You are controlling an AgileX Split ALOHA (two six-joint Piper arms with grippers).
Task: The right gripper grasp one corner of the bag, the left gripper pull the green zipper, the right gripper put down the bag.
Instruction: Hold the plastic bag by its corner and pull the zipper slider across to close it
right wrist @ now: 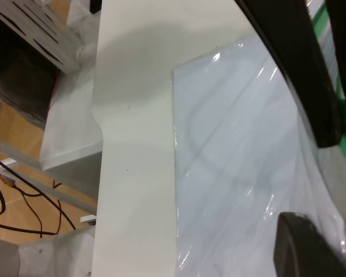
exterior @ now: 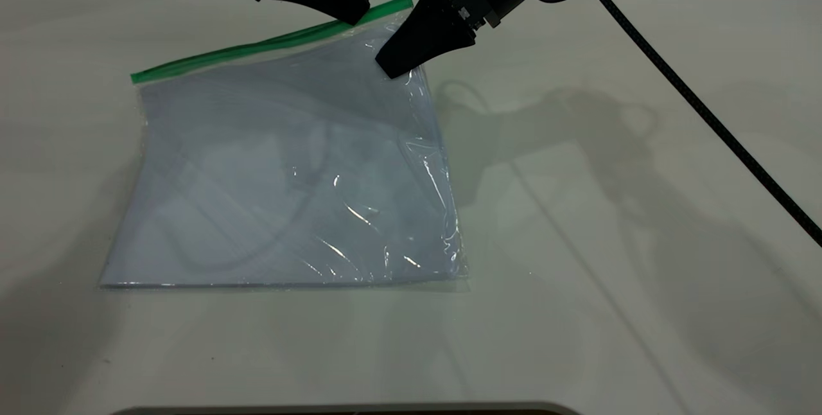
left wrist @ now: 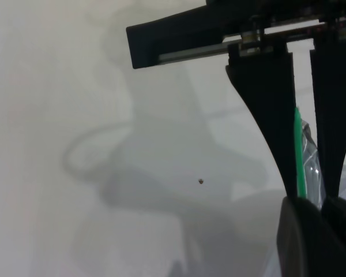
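The bag (exterior: 276, 171) lies on the white table, with pale sheets inside. Its green zipper (exterior: 257, 47) runs along the far edge. The left gripper (exterior: 356, 17) comes down from the back with its tip on the green strip near the strip's right end. In the left wrist view its jaws (left wrist: 322, 210) are pressed together where the strip (left wrist: 299, 156) ends. The slider tab is hidden. The right gripper (exterior: 393, 69) is shut on the bag's right edge just below the corner of the bag (exterior: 384, 26) and holds it raised. The bag (right wrist: 236, 144) drapes over its finger (right wrist: 311, 248).
The right arm's black cable (exterior: 706, 119) crosses the table (exterior: 610, 273) towards the right. The arms' shadows fall on both sides of the bag. In the right wrist view the table's edge (right wrist: 98, 173) shows, with a metal frame and wires (right wrist: 11, 196) below it.
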